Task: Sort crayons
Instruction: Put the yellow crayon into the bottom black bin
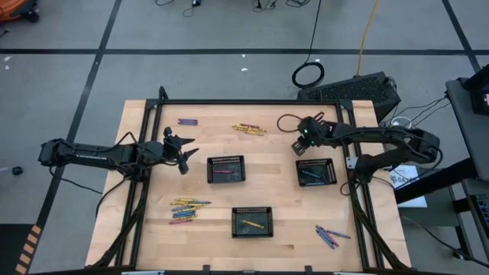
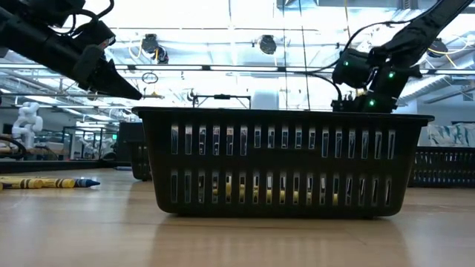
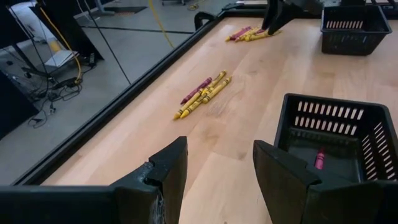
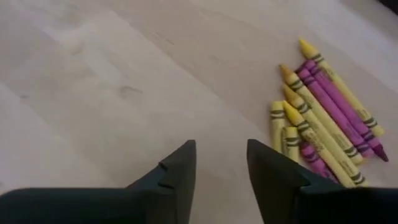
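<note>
Crayons lie in loose groups on the wooden table: yellow and pink ones at the far middle (image 1: 250, 129), a few at the far left (image 1: 187, 121), a mixed group at the near left (image 1: 187, 210), and some at the near right (image 1: 330, 235). My left gripper (image 1: 183, 149) is open and empty above the table, left of the tray that holds a pink crayon (image 3: 320, 158). My right gripper (image 1: 300, 143) is open and empty, fingers apart (image 4: 221, 168) above bare wood beside several yellow and pink crayons (image 4: 323, 118).
Three black mesh trays stand on the table: the middle one (image 1: 226, 169), the right one (image 1: 315, 172) with blue crayons, and the near one (image 1: 251, 221) with a yellow crayon. A raised black frame (image 3: 155, 68) borders the table.
</note>
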### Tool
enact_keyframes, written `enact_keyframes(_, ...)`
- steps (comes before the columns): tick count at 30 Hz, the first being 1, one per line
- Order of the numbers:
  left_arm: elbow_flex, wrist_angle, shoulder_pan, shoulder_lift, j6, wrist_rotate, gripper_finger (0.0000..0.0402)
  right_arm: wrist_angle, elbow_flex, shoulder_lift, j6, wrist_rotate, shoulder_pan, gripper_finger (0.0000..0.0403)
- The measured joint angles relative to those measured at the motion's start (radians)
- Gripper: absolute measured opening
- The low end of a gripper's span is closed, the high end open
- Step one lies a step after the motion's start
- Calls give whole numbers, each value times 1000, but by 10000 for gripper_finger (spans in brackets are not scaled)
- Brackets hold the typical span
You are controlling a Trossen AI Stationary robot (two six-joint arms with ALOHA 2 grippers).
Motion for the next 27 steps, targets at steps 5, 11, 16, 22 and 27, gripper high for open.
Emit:
enact_keyframes(5, 0, -2, 0, 1, 0, 0, 182, -5, 0, 50, -33, -17, -72, 148)
enact_keyframes(11, 0, -5, 0, 2, 0, 0, 182, 1, 2, 99, -54, -12, -102, 140)
enact_keyframes(16, 0, -5, 0, 2, 0, 0, 182, 9, 1, 113, -64, -11, -115, 141)
enact_keyframes(22, 0, -5, 0, 3, 0, 0, 182, 33, 1, 96, -67, -14, -115, 141)
enact_keyframes(27, 0, -5, 0, 3, 0, 1, 182, 33, 1, 59, -83, 7, -116, 141)
